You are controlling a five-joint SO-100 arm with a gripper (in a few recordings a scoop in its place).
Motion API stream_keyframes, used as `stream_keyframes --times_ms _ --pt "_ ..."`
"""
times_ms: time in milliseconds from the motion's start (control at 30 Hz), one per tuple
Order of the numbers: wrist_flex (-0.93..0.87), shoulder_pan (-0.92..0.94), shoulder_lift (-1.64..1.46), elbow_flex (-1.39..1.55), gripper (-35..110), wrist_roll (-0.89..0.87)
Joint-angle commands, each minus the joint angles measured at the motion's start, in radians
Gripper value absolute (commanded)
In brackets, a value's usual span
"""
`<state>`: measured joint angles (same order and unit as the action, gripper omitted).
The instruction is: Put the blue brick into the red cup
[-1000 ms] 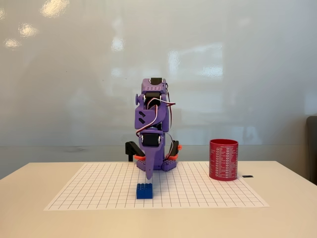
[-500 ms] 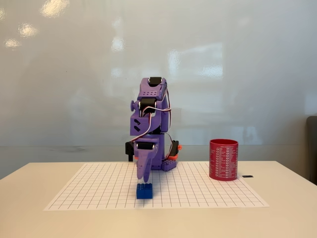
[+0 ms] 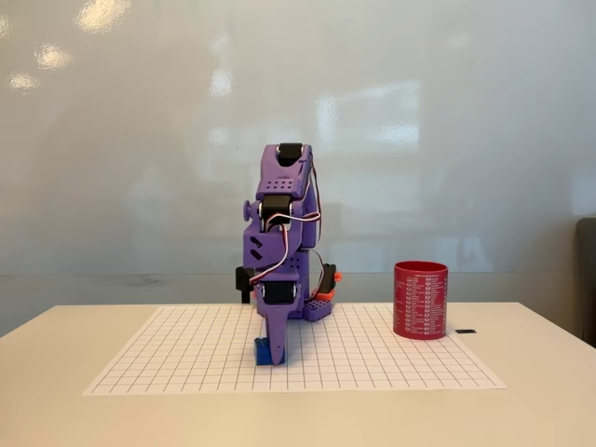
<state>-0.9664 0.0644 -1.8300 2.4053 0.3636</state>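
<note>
The purple arm leans forward and down over the white grid sheet in the fixed view. Its gripper [image 3: 276, 346] points straight down with the tip at the sheet, right on the blue brick [image 3: 262, 353]. The purple finger covers about the right half of the brick; its left part shows plainly, with a thin blue strip at the right edge. From this front angle I cannot make out whether the jaws are apart or closed on the brick. The red cup [image 3: 420, 299] with rows of white print stands upright on the sheet to the right, well apart from the arm.
The white grid sheet [image 3: 168, 358] lies on a pale table [image 3: 56, 410]. A small black object [image 3: 466, 331] lies just right of the cup. A dark edge of something shows at the far right. Open grid lies between brick and cup.
The arm has tipped forward and lowered. The gripper came down from above the blue brick onto it, now hiding about half of it. The cup has stayed in place; the brick has shifted slightly back.
</note>
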Motion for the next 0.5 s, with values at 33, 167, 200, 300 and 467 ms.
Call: stream_keyframes --times_ms 33,167,200,300,467 --pt "0.067 0.034 0.020 0.008 -1 0.002" --pt "0.150 0.041 -0.043 -0.018 -1 -0.046" --pt "0.173 0.043 -0.074 -0.032 -1 -0.064" --pt "0.201 0.032 -0.192 -0.103 -1 -0.091" --pt "0.129 0.002 -0.434 -0.244 -1 -0.080"
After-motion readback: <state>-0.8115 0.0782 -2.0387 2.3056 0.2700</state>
